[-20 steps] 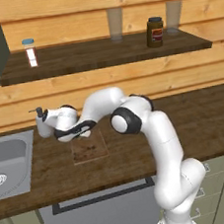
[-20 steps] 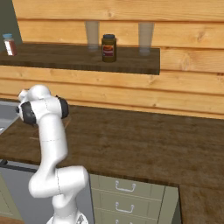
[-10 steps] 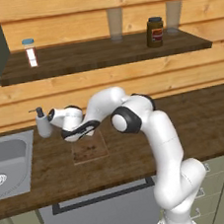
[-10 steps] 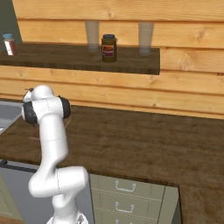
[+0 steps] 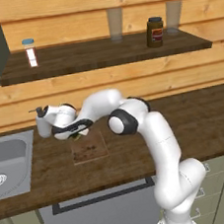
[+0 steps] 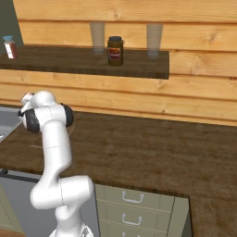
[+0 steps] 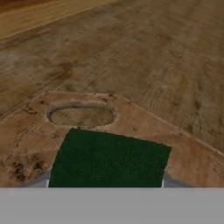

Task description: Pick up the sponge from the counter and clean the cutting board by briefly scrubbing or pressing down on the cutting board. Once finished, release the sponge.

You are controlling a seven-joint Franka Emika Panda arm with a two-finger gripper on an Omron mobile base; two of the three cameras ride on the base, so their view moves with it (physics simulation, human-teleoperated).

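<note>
1. Green and flat, the sponge sits pinched between the fingers of the gripper, whose tips show as pale slivers at its two lower corners in the hand view; the jaws are closed on its sides.
2. Directly beneath and ahead of the sponge lies the cutting board, so the sponge is over the board's end with the oval handle hole, not out over the bare counter.
3. The sponge's long axis points forward between the fingers, toward that hole.
4. From the left base view, the gripper hangs over the board's far edge, the one nearest the wooden wall, with the sink off toward the counter's left end.
5. Whether the sponge touches the wood cannot be told; it looks very close.
6. Judged from this, the coming move is a straight press down, then a short rub along the board toward the counter's front edge, where the stains lie.
</note>
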